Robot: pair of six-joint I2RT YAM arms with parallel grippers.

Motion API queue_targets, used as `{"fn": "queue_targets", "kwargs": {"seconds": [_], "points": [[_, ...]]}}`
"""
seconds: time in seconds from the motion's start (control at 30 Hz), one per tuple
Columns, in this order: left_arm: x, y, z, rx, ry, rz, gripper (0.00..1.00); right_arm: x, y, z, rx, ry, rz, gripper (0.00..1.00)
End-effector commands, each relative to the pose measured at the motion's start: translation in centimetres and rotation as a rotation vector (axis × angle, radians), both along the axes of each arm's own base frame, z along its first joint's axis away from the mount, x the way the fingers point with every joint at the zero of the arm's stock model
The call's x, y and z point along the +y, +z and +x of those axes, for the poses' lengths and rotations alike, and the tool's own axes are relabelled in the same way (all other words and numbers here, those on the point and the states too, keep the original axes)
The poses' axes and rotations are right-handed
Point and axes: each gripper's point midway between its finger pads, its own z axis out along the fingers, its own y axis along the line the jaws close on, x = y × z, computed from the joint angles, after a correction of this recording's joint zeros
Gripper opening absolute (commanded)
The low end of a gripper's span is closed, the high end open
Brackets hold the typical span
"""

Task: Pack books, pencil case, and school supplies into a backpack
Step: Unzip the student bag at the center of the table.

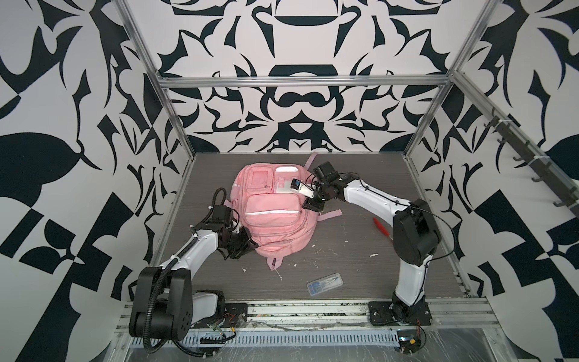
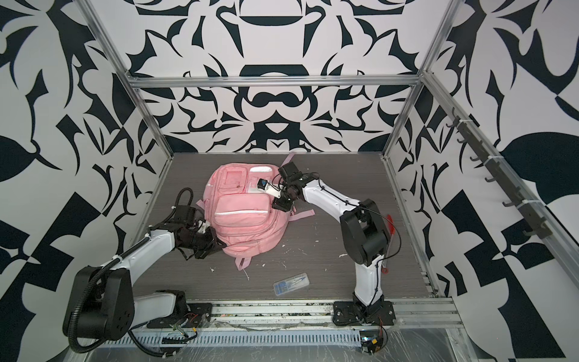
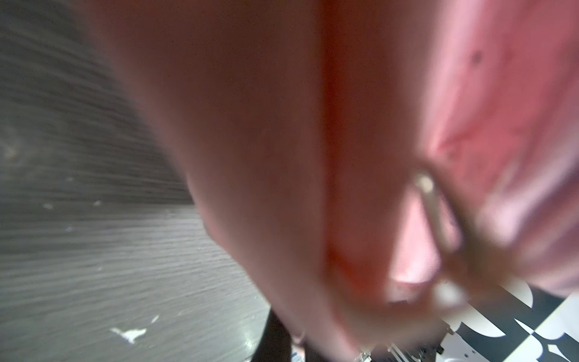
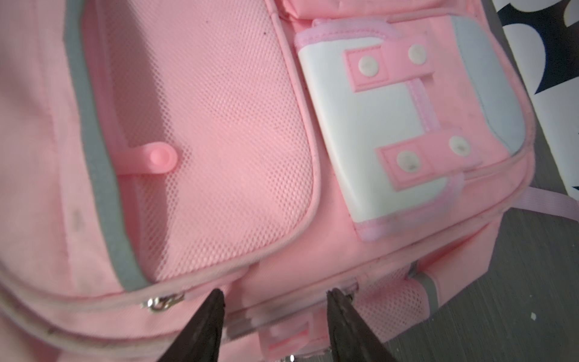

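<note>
The pink backpack [image 1: 272, 232] [image 2: 244, 232] lies front-up in the middle of the table. My left gripper [image 1: 246, 243] [image 2: 216, 244] is pressed against its near left edge. In the left wrist view blurred pink fabric [image 3: 250, 125] covers the middle and right and hides the fingers. My right gripper [image 1: 310, 205] [image 2: 280, 205] [image 4: 275, 294] is open at the backpack's right side. Its two dark fingertips [image 4: 216, 301] straddle a zip seam and a small pink tab of the backpack [image 4: 219, 109]. The school supplies box [image 1: 324, 280] [image 2: 291, 284] lies flat on the table near the front. The books and the pencil case are out of view.
A red pen [image 1: 383, 228] [image 2: 389, 232] lies on the table beside the right arm's elbow. White scraps dot the grey tabletop [image 1: 344, 188]. Metal frame posts and patterned walls close in the back and sides. A pink strap [image 1: 330, 214] trails right of the backpack.
</note>
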Motion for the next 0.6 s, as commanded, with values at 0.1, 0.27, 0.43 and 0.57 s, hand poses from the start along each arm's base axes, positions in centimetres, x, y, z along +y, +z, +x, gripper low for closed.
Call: {"fn": "queue_targets", "kwargs": {"seconds": [0.1, 0.27, 0.43, 0.57], "points": [[-1.5, 1.4, 0.4, 0.018, -0.026, -0.105, 0.0, 1.6, 0.7, -0.4, -0.017, 0.068, -0.014, 0.56], [-1.5, 1.3, 0.4, 0.027, -0.023, -0.103, 0.0, 2.0, -0.5, -1.9, 0.0, 0.1, -0.02, 0.56], [-1.3, 1.2, 0.0, 0.037, -0.02, -0.091, 0.0, 1.4, -1.8, -3.7, -0.002, 0.116, -0.05, 0.56], [-1.4, 1.3, 0.0, 0.038, -0.012, -0.098, 0.0, 1.6, -2.5, -4.7, -0.014, 0.143, -0.072, 0.57]]}}
